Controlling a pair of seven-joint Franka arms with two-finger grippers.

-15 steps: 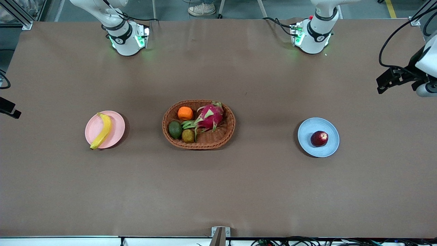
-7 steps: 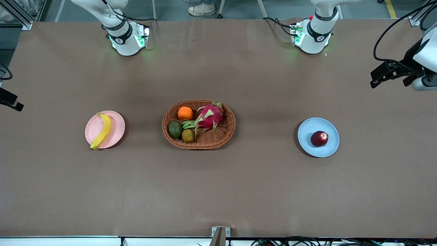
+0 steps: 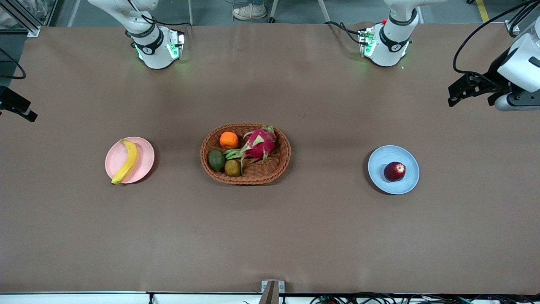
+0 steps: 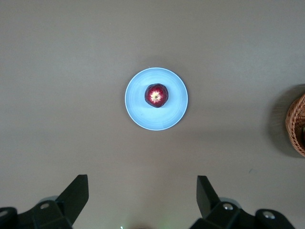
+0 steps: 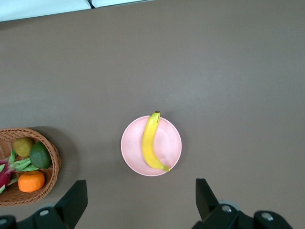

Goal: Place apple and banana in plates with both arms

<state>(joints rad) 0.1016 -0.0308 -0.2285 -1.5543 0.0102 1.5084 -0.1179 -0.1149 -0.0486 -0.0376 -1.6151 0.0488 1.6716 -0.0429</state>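
The dark red apple (image 3: 395, 171) sits on the pale blue plate (image 3: 382, 162) toward the left arm's end of the table. The yellow banana (image 3: 125, 161) lies across the pale pink plate (image 3: 143, 156) toward the right arm's end. My left gripper (image 3: 457, 90) is open and empty, high over the table's left-arm end. Its wrist view shows the apple (image 4: 156, 95) on the blue plate (image 4: 138, 102), apart from the gripper (image 4: 143, 195). My right gripper (image 3: 21, 107) is open and empty, high over the right-arm end. Its wrist view shows the banana (image 5: 151, 143) on the pink plate (image 5: 171, 143), apart from the gripper (image 5: 141, 198).
An oval brown wicker basket (image 3: 278, 164) stands at the table's middle between the plates. It holds a pink dragon fruit (image 3: 258, 144), an orange (image 3: 228, 139), an avocado (image 3: 216, 160) and a brownish fruit (image 3: 232, 167). Its rim shows in both wrist views (image 4: 298, 124) (image 5: 52, 157).
Both grippers have shifted toward the bases' side of the table, the left one also a little toward the middle. The fruit and plates have not moved.
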